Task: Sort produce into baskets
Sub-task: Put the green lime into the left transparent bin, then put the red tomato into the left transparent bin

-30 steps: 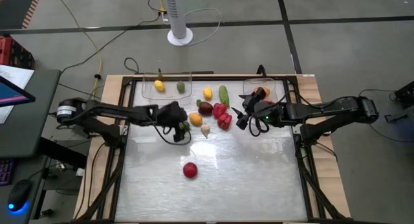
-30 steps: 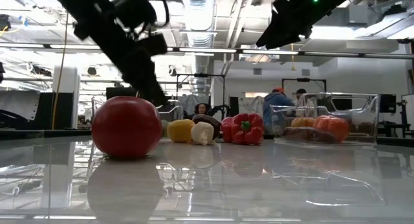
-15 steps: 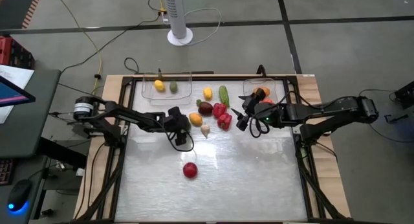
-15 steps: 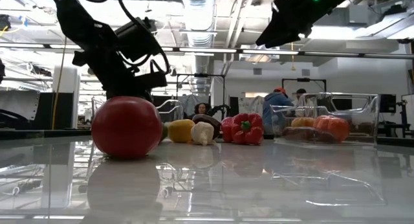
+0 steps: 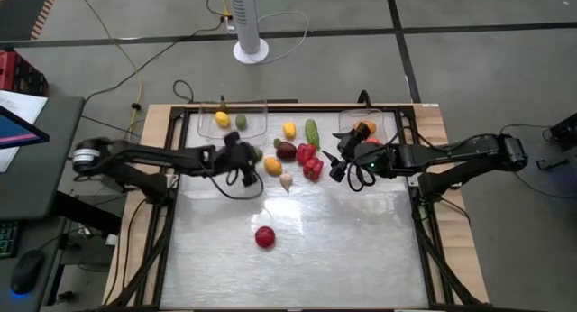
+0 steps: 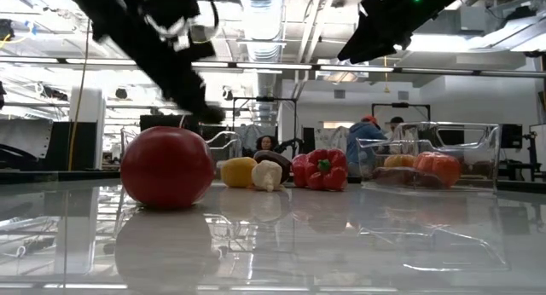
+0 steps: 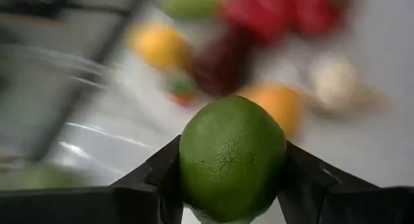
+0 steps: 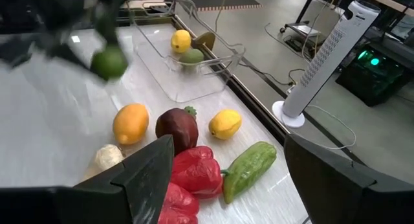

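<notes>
The table [image 5: 297, 249] carries two clear baskets at its far edge. The left basket [image 5: 206, 125] holds a yellow fruit [image 5: 222, 119] and a green fruit [image 5: 241, 122]; the right basket [image 5: 380, 123] holds an orange piece [image 5: 363, 128] and a red-orange piece just beside it. The left arm reaches in from the left, and the left gripper [image 5: 251, 159] hangs above the table just near of the left basket, its fingers [image 7: 155, 179] pinching a green lime [image 7: 231, 158]. The right arm reaches in from the right; the right gripper [image 5: 338, 166] waits beside the loose pile with its fingers [image 8: 145, 179] spread wide and holding nothing. Between the baskets lie a green cucumber [image 5: 312, 133], two red peppers [image 5: 309, 161], a dark purple piece [image 5: 286, 151], an orange fruit [image 5: 272, 166], a lemon [image 5: 289, 130] and a pale garlic bulb [image 5: 287, 180]. A red tomato [image 5: 264, 237] sits alone, well apart toward the near side
</notes>
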`<act>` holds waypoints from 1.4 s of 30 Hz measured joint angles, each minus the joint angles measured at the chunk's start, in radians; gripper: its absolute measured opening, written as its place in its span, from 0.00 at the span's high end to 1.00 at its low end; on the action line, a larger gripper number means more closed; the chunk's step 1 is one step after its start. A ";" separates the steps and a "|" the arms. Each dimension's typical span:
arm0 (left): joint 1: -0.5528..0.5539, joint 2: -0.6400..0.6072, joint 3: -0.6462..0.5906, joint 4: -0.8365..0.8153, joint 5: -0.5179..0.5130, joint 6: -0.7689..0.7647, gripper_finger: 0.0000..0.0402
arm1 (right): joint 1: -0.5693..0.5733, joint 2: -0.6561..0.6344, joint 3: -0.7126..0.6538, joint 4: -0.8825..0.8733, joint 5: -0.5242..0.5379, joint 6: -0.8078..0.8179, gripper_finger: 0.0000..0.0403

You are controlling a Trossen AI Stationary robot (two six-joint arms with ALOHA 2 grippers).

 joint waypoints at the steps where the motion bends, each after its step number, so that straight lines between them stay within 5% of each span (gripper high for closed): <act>1: 0.012 -0.042 0.002 0.002 -0.058 0.004 0.58 | 0.000 0.000 0.000 0.000 0.000 0.000 0.21; 4: 0.085 -0.158 0.002 0.013 -0.253 0.005 0.54 | 0.000 0.000 0.000 0.001 0.000 0.002 0.21; 6: 0.156 -0.225 0.002 0.008 -0.277 0.011 0.45 | 0.002 0.000 0.000 0.002 0.000 0.004 0.21; 12: 0.407 -0.318 0.002 -0.019 -0.144 0.025 0.15 | 0.002 0.000 0.000 0.007 0.000 0.004 0.21; 18: 0.480 -0.314 0.002 -0.126 0.212 -0.020 0.06 | -0.001 0.000 0.000 0.006 0.000 0.000 0.21; 22: 0.329 -0.291 0.001 -0.219 0.485 -0.040 0.10 | -0.015 0.000 0.000 0.001 0.000 -0.003 0.21; 25: 0.137 -0.261 -0.003 -0.253 0.563 -0.113 0.14 | -0.021 0.000 0.000 0.000 -0.005 -0.003 0.21; 34: -0.447 -0.048 0.005 0.096 0.412 -0.290 0.16 | -0.020 0.000 0.000 0.001 -0.026 0.005 0.21; 39: -0.566 0.072 0.078 0.104 0.233 -0.270 0.12 | -0.019 0.000 0.000 0.001 -0.028 0.019 0.21; 42: -0.594 0.166 0.137 0.104 0.218 -0.249 0.09 | -0.017 0.000 0.000 0.003 -0.028 0.023 0.21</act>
